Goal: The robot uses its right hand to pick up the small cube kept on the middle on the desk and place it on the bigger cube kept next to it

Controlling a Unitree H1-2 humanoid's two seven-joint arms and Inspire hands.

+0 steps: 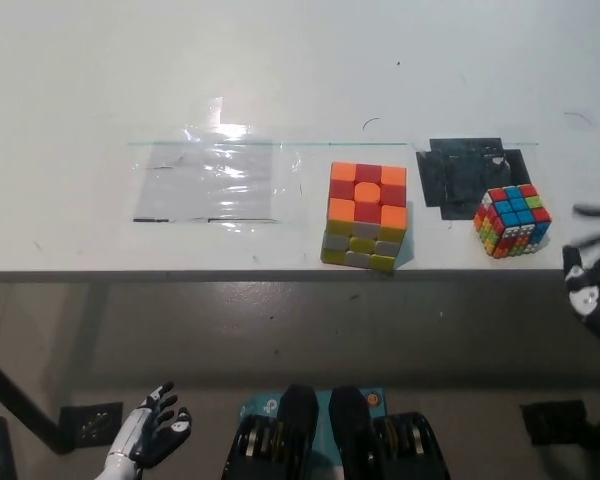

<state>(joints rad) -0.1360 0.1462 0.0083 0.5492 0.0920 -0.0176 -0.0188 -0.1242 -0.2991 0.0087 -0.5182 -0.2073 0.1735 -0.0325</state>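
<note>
The small multicoloured cube point(513, 220) sits on the white desk point(280, 80) at the right, beside a black patch. To its left stands the bigger cube point(367, 216), with an orange and red top and yellow and grey sides. My black right hand point(592, 268) is at the picture's right edge, level with the desk's front edge, open with fingers spread, a short way right of the small cube and not touching it. My white left hand point(150, 435) rests open at the lower left, below the desk.
A clear shiny plastic sheet point(212, 180) lies flat on the desk left of the bigger cube. A black patch point(458, 170) marks the desk behind the small cube. The desk's front edge point(280, 275) runs across the picture's middle.
</note>
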